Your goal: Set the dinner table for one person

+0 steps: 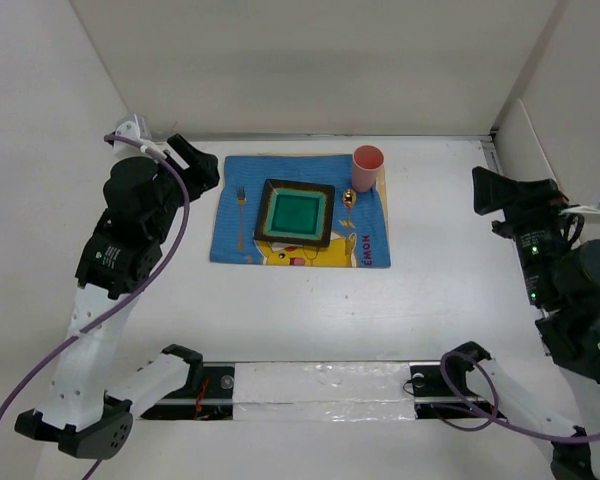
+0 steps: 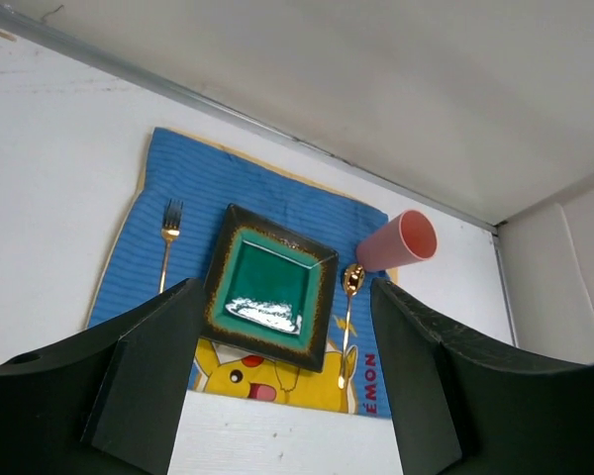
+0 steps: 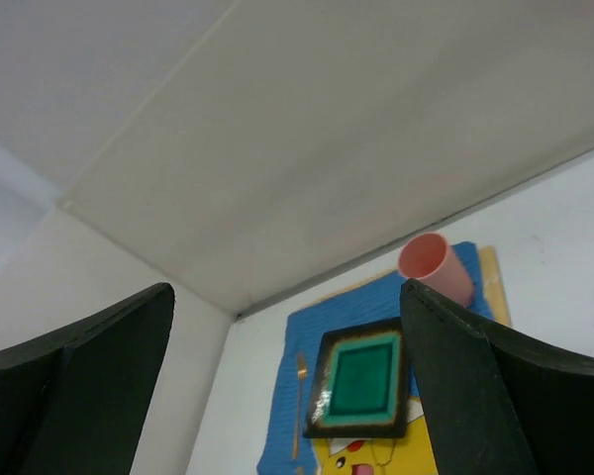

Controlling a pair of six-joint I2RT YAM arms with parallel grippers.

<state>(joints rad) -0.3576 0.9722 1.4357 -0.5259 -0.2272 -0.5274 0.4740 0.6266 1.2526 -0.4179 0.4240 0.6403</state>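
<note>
On the white dinner table (image 1: 430, 290) lies a blue cartoon placemat (image 1: 368, 240). On it sit a square green plate with a dark rim (image 1: 296, 212), a gold fork (image 1: 241, 215) to its left, a gold spoon (image 1: 349, 208) to its right and a pink cup (image 1: 368, 167) at the back right corner. My left gripper (image 1: 195, 160) is open and empty, raised left of the mat. My right gripper (image 1: 492, 188) is open and empty, raised at the far right. The left wrist view shows the plate (image 2: 272, 287), fork (image 2: 168, 237), spoon (image 2: 348, 307) and cup (image 2: 401, 240).
White walls enclose the table at the back and both sides. A black rail with white tape (image 1: 320, 385) runs along the near edge between the arm bases. A purple cable (image 1: 130, 290) hangs along the left arm.
</note>
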